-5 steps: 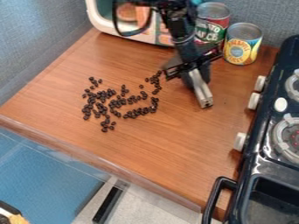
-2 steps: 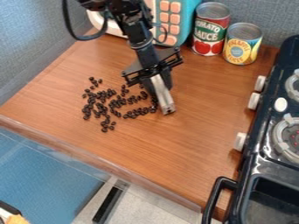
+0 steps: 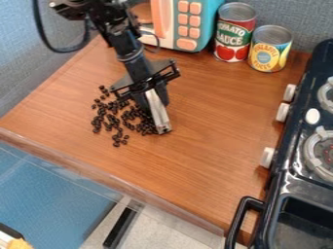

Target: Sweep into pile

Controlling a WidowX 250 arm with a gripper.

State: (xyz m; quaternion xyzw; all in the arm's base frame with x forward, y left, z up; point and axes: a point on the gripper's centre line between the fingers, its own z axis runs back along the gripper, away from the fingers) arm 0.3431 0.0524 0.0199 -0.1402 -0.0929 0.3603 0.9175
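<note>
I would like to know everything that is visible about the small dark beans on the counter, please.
The small dark beans are many rounded, nearly black pieces with a faint shine. They lie loose on the brown, wood-look counter in an irregular patch with gaps, not one neat pile. They are closer together toward the silver bar, which stands along the patch's right edge in the picture and appears to touch the nearest ones. A few stragglers lie at the upper and lower ends.
</note>
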